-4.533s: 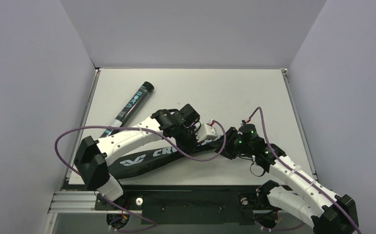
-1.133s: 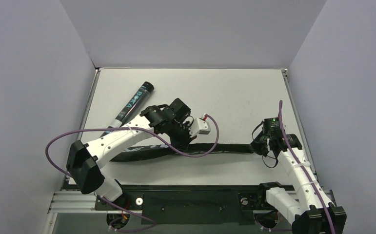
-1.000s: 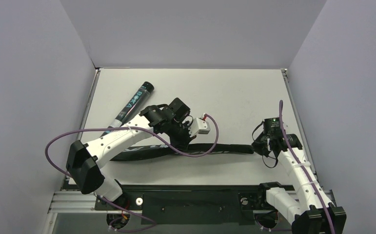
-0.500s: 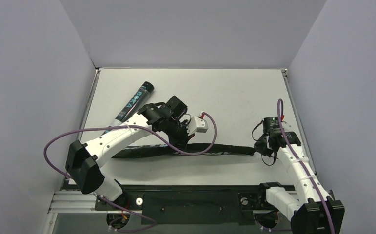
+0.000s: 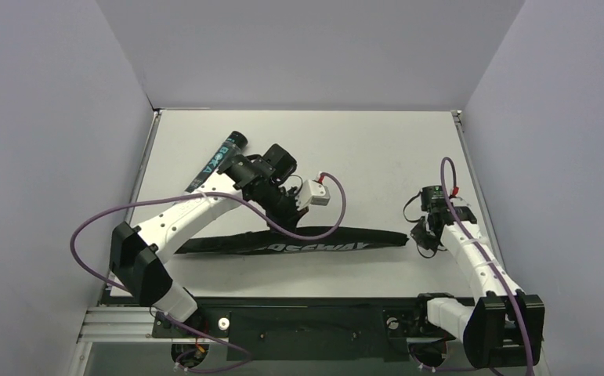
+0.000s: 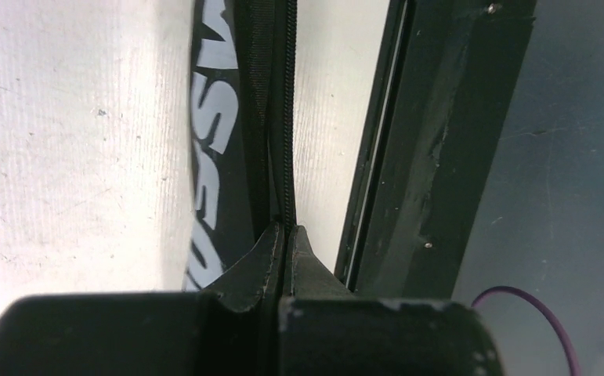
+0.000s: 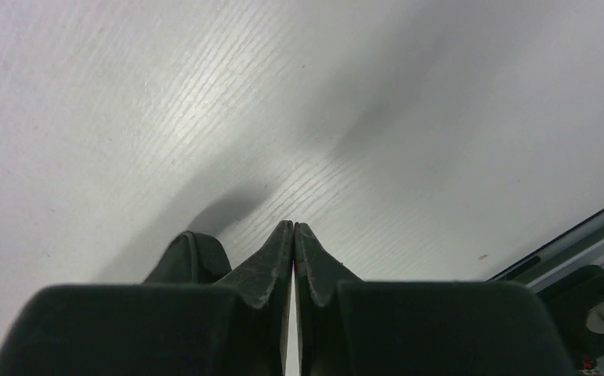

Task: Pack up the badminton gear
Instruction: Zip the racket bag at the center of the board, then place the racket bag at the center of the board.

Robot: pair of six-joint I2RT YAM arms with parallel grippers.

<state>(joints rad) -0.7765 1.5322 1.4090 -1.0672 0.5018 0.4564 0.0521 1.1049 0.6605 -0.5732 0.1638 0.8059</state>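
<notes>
Bag [image 5: 314,247] (lettered CROSSWAY), tube [image 5: 218,159] behind.

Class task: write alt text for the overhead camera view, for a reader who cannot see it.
A long black bag lettered CROSSWAY lies flat across the near part of a white table. The left gripper is over its far edge, the right gripper beside its right end; a black teal-printed tube lies far left.

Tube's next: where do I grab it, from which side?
I'd grip the tube across its body just short of the far cap, straight down with the left tool. It lies flat and slanted; its near end is under that arm.
</notes>
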